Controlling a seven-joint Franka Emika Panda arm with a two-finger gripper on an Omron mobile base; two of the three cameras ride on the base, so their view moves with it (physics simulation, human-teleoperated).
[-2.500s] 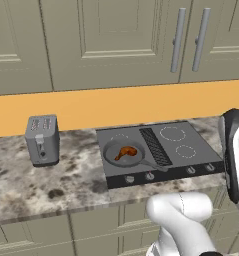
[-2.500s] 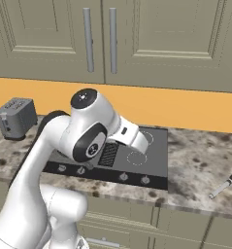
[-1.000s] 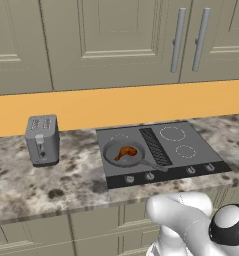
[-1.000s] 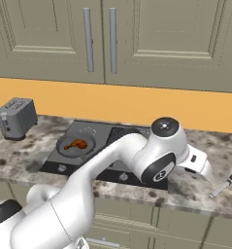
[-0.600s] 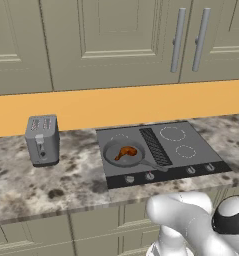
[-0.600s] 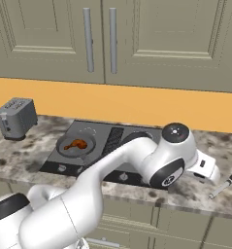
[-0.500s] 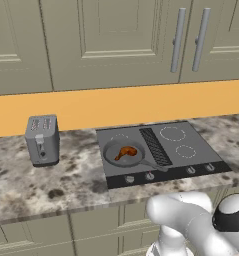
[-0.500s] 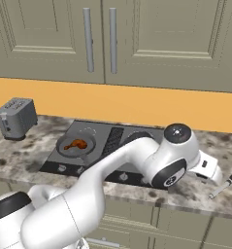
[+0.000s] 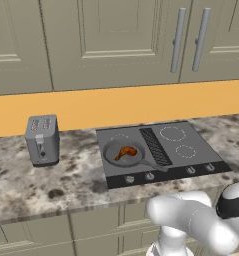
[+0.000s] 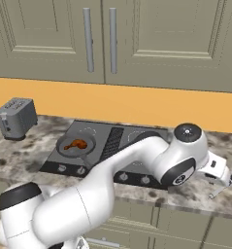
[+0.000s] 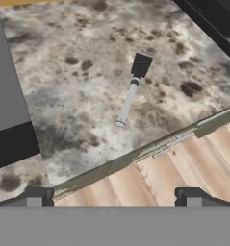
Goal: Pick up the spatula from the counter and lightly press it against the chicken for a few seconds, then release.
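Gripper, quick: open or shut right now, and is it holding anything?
Gripper: jaws open, holding nothing; the spatula lies on the counter, apart from it.

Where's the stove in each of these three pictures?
Left base view: stove just right of centre, against the back wall.
Right base view: stove left of centre.
Hand view: stove is the dark slab at the left edge.
Shared landmark: the speckled counter beside it.
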